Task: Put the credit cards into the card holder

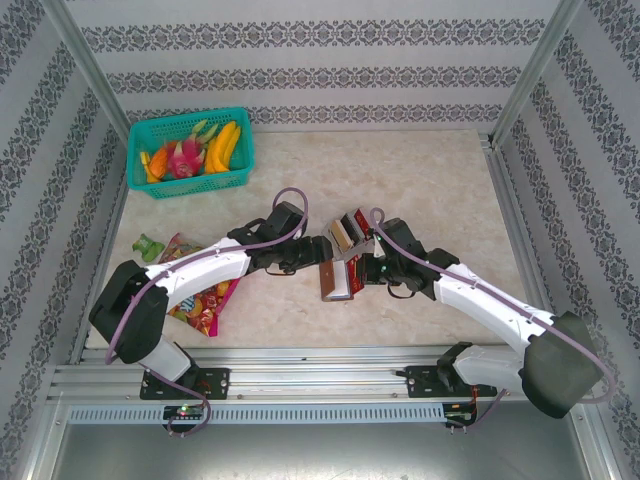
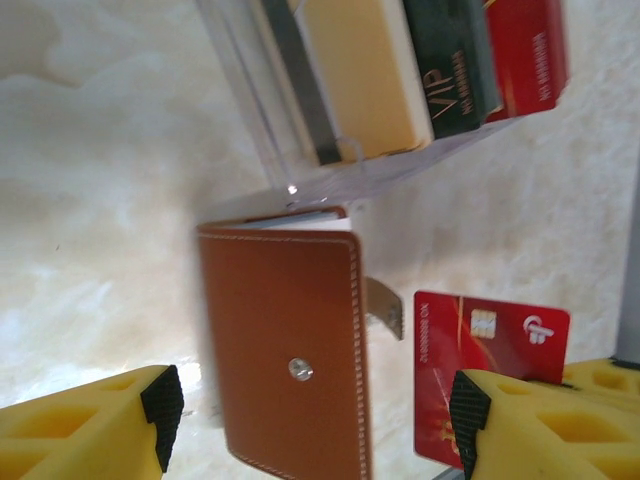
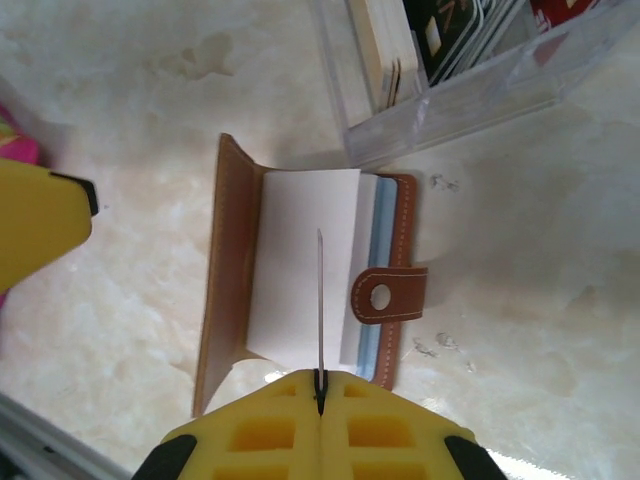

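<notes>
Pinching red card (image 2: 490, 350) edge-on, right fingers (image 3: 390, 425), over card holder (image 3: 228, 270)

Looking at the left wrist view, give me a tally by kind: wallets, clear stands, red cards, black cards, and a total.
Brown card holder: 1
Clear stand: 1
Red cards: 2, one in the stand, one beside the card holder
Black cards: 1
Total: 5

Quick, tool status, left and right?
Left tool: open, empty, either side of the brown leather card holder.
Right tool: closed on a thin red plastic credit card.
</notes>
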Controlling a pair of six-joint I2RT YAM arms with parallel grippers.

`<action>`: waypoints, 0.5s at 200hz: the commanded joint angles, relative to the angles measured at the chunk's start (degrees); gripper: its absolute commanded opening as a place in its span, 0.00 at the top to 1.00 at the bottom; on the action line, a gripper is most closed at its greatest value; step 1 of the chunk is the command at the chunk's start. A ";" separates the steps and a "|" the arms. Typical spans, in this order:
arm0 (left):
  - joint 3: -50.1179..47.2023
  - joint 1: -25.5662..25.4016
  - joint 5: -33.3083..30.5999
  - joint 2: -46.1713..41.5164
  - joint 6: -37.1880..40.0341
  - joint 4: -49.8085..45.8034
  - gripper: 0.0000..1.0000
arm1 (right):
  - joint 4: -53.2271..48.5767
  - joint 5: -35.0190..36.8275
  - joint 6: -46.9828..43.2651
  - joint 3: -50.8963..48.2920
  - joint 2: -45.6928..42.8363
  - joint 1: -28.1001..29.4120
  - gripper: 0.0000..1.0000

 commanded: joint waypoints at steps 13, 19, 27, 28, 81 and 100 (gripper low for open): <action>3.02 -1.20 -1.59 3.36 2.57 -4.07 0.27 | 2.18 4.17 1.10 0.20 3.21 1.07 0.96; 3.22 -1.21 -1.31 3.92 2.82 -4.21 0.27 | 2.19 4.48 0.91 0.41 3.73 1.31 0.96; 3.54 -1.33 -0.91 4.56 3.14 -4.19 0.27 | 2.46 4.69 0.83 0.61 4.27 1.50 0.96; 3.57 -1.36 -0.87 4.62 3.17 -4.18 0.27 | 2.54 4.69 0.83 0.61 4.39 1.59 0.96; 3.93 -1.56 1.25 6.91 3.97 -2.23 0.26 | 3.54 6.17 1.19 1.14 9.43 2.45 0.96; 4.33 -1.56 1.96 7.85 4.23 -2.14 0.26 | 4.06 6.36 0.94 1.16 10.85 2.59 0.95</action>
